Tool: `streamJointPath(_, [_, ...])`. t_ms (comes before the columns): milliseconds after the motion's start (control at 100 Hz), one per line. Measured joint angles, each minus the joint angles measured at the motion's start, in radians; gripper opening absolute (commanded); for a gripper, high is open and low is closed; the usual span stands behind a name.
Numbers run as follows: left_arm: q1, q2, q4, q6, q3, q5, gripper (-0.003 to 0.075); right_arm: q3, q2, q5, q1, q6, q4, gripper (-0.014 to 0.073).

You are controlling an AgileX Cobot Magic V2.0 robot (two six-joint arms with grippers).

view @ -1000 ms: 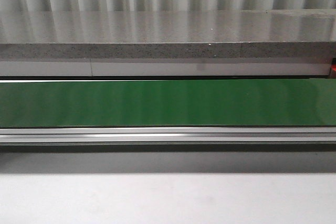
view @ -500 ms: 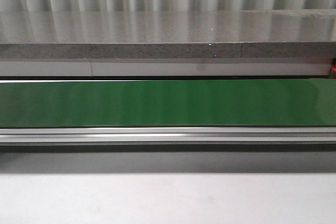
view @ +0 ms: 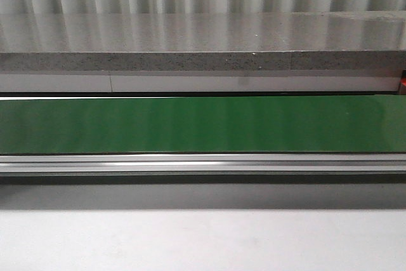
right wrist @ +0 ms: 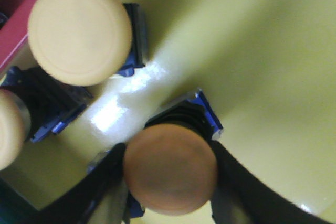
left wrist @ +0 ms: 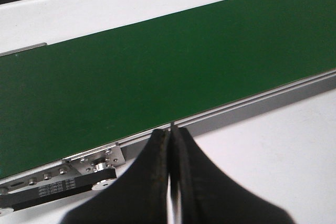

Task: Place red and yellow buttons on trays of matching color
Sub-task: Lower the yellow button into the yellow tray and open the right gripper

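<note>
The right end effector [right wrist: 169, 174] pinches a yellow button [right wrist: 170, 169] directly above the yellow tray [right wrist: 262, 66] floor (left end effector [left wrist: 170, 145] pressed together, idle).

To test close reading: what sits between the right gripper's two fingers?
A yellow button, over the yellow tray; the right wrist view shows it.

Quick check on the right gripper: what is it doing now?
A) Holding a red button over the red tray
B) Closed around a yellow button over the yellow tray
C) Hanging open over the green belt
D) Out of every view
B: in the right wrist view the right gripper has a finger on each side of the yellow button, with the yellow tray beneath.
</note>
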Motion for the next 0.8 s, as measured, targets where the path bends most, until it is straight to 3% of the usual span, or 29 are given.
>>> streamJointPath(110, [0.000, 0.000, 0.000, 0.000, 0.000, 0.000, -0.0020, 0.000, 0.003, -0.007, 0.000, 0.000, 0.002, 0.0489])
streamJointPath(330, [0.000, 0.000, 0.000, 0.000, 0.000, 0.000, -0.0020, 0.000, -0.006, -0.014, 0.000, 0.000, 0.004, 0.0486])
streamJointPath(540, [0.000, 0.000, 0.000, 0.000, 0.000, 0.000, -0.0020, 0.000, -0.132, -0.014, 0.000, 0.000, -0.018, 0.0484])
streamJointPath(660, [0.000, 0.000, 0.000, 0.000, 0.000, 0.000, -0.0020, 0.000, -0.238, 0.007, 0.020, -0.007, -0.030, 0.0359])
streamJointPath(800, [0.000, 0.000, 0.000, 0.000, 0.000, 0.000, -0.0020, 0.000, -0.348, 0.035, 0.104, -0.023, -0.032, 0.0080])
